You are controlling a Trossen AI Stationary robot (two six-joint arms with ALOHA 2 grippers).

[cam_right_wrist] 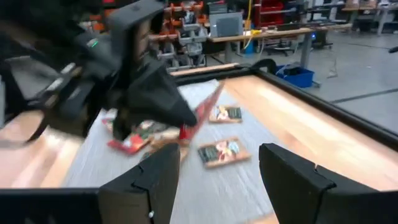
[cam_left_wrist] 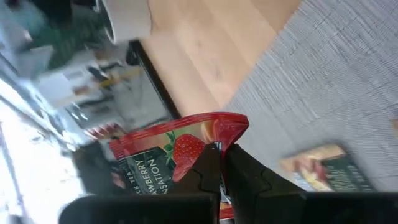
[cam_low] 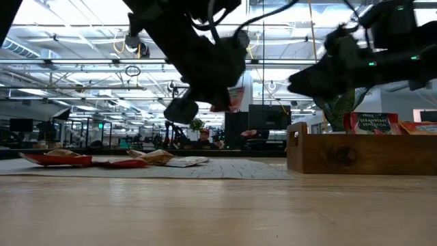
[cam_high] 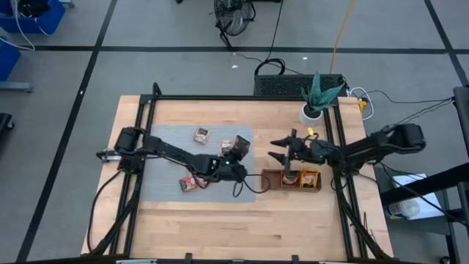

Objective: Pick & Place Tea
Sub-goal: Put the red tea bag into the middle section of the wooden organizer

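Note:
My left gripper [cam_high: 236, 149] is shut on a red strawberry tea sachet [cam_left_wrist: 168, 155] and holds it above the right part of the grey mat [cam_high: 165, 150]. Other tea sachets lie flat on the mat: two at the far side [cam_high: 201, 134] and a red pile at the near side [cam_high: 192, 182]. The brown wooden tray [cam_high: 272, 181] stands right of the mat with sachets [cam_high: 309, 177] upright in it. My right gripper [cam_high: 281, 150] hangs open over the tray's far left, holding nothing, its fingers [cam_right_wrist: 298, 177] pointing toward the left gripper. My left gripper pinches one edge of the red sachet [cam_left_wrist: 219, 138] between its two fingertips. The sachet is lifted clear of the mat and stands out beyond the fingers, its printed face showing in the left wrist view.
A white pot [cam_high: 311, 114] with a green plant stands at the table's far right. A black frame rail [cam_high: 333, 139] runs along the right side. Bare wood [cam_high: 242, 227] lies between the mat and the near edge.

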